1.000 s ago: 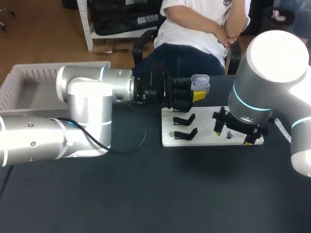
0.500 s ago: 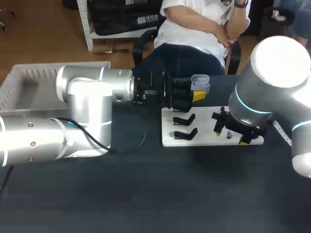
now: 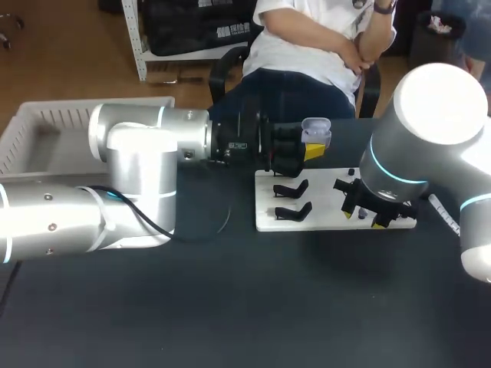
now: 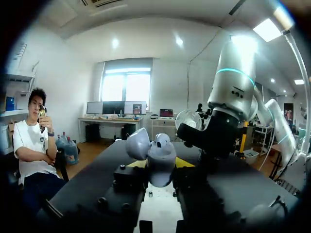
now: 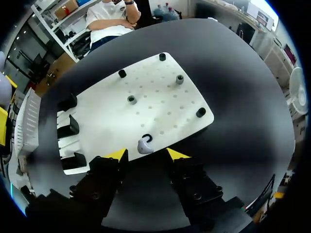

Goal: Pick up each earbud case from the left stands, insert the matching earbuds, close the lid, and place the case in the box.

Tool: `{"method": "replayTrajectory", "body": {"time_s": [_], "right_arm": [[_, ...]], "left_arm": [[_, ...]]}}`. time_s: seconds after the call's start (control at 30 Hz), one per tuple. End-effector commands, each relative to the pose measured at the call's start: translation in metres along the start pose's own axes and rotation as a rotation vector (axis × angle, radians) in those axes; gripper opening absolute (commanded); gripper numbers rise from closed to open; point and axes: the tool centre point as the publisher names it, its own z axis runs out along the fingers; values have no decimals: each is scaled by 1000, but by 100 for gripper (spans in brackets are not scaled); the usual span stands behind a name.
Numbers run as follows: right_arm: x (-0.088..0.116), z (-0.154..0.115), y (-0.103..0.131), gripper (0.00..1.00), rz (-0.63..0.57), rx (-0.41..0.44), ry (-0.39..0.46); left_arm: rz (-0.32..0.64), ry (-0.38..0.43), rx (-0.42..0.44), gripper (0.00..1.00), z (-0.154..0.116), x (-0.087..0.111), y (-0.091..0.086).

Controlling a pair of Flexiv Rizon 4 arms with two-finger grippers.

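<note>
Left hand (image 3: 309, 147) gripping earbud case (image 3: 316, 134) in upper middle of head frame, just above white board (image 3: 326, 218); case lid standing open. Right hand (image 3: 367, 216) hanging low over board's right part, fingers spread, closing on grey earbud (image 5: 144, 145) lying on board between them. Black stands (image 3: 292, 199) sitting on board's left part. White box (image 3: 38, 130) sitting at upper left, beside dark surface (image 3: 253, 307).

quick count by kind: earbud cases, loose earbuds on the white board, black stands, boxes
earbud case: 1
loose earbud: 1
black stands: 3
box: 1
total: 6
</note>
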Motion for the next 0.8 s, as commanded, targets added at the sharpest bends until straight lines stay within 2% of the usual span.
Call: {"method": "replayTrajectory", "body": {"time_s": [0.03, 0.47, 0.67, 0.8], "right_arm": [[3, 4, 1, 45, -10, 0, -6], [-2, 4, 1, 41, 5, 4, -17], [-4, 4, 0, 31, 9, 3, -17], [-4, 4, -1, 30, 11, 5, -18]], "left_arm": [[3, -4, -7, 0, 0, 1, -2], [3, -4, -7, 0, 0, 1, -2], [3, -4, -7, 0, 0, 1, -2], [3, -4, -7, 0, 0, 1, -2]]}}
